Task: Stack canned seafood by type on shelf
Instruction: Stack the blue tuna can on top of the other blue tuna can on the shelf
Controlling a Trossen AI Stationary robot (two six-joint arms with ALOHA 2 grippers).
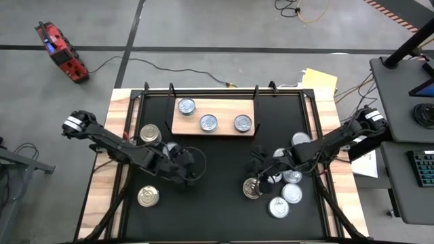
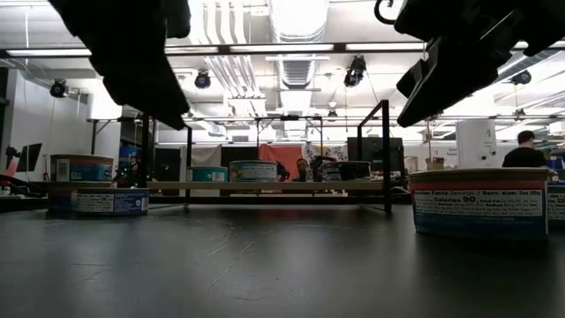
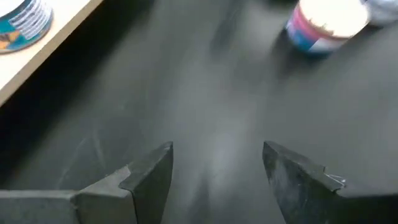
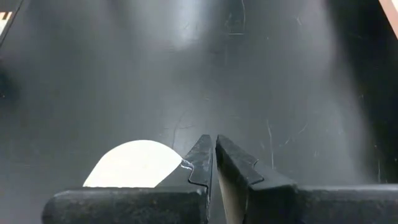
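A: Left gripper (image 3: 214, 171)?
B: Fingers spread, empty, over black table (image 1: 217, 169), near side of the flat light-brown wooden shelf (image 1: 183, 126).
A: Right gripper (image 4: 214, 155)?
B: Pressed together, above loose tins.
A: Shelf?
B: Three silver-topped round tins (image 1: 208, 123) on it.

Blurred can (image 3: 326, 23), label unreadable, pic edge

I can read little here. The near right can (image 2: 478, 204) has a white panel with "Calories 90" in bold; its finer print is too small. The left can's (image 2: 97, 201) label text is unreadable.
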